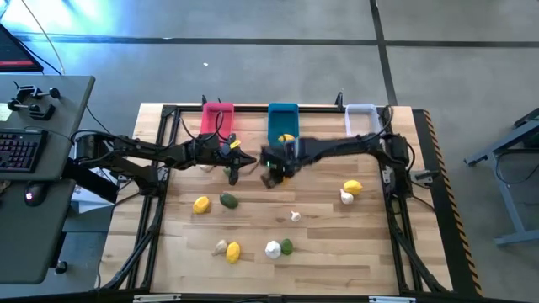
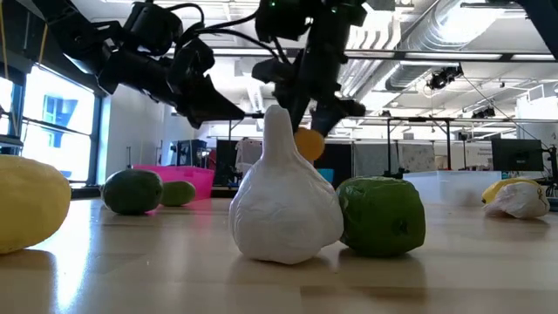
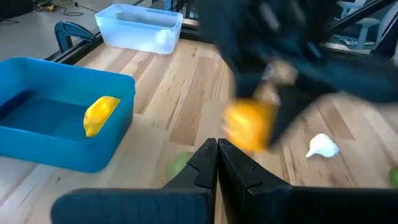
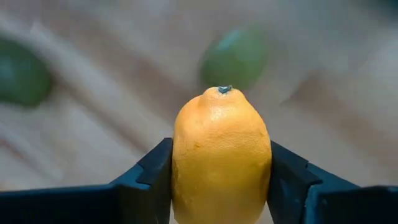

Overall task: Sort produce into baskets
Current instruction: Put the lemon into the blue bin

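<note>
At frame centre of the right wrist view, the right end effector (image 4: pixel 221 171) was clamped on an orange lemon (image 4: pixel 221 155), carried above the table (image 1: pixel 320 236) just below the blue basket (image 1: pixel 282 122). The left end effector (image 3: pixel 217 163) was closed and empty nearby. The carry step was judged in hand; next, positioning over the blue basket, which already held a yellow piece (image 3: pixel 99 114), then release.

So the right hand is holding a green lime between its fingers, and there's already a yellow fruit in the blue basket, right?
Not quite. The right hand is clamped on a yellow-orange lemon, not a green lime; the right wrist view shows it between the fingers. The rest stands: a yellow fruit already lies in the blue basket, as the left wrist view shows.
</note>
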Motion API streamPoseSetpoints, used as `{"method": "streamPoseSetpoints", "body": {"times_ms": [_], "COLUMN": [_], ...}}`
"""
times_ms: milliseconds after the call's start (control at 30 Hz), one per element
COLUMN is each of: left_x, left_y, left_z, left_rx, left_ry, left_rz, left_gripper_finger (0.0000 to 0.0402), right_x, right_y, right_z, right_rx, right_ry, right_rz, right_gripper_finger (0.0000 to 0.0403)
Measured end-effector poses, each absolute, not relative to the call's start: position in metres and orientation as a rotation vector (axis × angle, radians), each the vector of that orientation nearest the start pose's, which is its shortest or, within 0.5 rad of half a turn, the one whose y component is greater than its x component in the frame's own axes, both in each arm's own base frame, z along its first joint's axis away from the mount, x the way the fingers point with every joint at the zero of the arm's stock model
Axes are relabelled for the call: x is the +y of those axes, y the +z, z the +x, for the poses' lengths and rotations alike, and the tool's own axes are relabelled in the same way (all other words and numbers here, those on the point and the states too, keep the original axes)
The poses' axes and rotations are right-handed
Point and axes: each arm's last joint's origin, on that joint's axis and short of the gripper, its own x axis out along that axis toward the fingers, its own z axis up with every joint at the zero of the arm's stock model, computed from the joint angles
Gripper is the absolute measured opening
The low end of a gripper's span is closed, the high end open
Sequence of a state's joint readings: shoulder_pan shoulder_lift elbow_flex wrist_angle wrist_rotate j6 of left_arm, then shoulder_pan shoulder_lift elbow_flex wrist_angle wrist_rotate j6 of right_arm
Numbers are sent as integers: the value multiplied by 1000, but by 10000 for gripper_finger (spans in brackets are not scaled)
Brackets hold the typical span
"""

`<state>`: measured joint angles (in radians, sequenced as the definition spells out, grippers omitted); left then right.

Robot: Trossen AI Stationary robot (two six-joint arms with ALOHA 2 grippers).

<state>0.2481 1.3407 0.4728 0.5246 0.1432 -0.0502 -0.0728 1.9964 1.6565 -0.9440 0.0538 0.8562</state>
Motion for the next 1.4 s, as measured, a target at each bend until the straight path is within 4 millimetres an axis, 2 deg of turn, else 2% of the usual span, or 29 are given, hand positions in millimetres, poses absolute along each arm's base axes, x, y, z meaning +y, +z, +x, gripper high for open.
{"method": "streamPoseSetpoints", "body": {"times_ms": [100, 233, 467, 633, 733, 933, 1133, 1400], "left_x": [59, 59, 59, 59, 59, 59, 59, 61], "left_y": [180, 179, 179, 179, 179, 179, 179, 178], "left_z": [248, 248, 248, 248, 248, 248, 248, 247], "left_rx": [337, 340, 339, 339, 341, 341, 342, 347], "left_ry": [113, 113, 116, 114, 115, 120, 135, 196], "left_rz": [-118, -123, -133, -126, -127, -157, -169, -149], "left_gripper_finger": [0, 0, 0, 0, 0, 0, 0, 0], "right_x": [-64, -112, -191, -230, -244, -259, -266, -275], "right_y": [247, 264, 270, 267, 259, 234, 214, 200], "right_z": [402, 396, 376, 370, 370, 370, 372, 371], "right_rx": [1145, 1103, 1055, 1014, 1024, 1096, 1141, 1175], "right_ry": [-715, -733, -737, -661, -621, -526, -455, -412], "right_rz": [659, 574, 384, 221, 151, 114, 100, 48], "right_gripper_finger": [180, 179, 174, 174, 174, 174, 174, 174]}}
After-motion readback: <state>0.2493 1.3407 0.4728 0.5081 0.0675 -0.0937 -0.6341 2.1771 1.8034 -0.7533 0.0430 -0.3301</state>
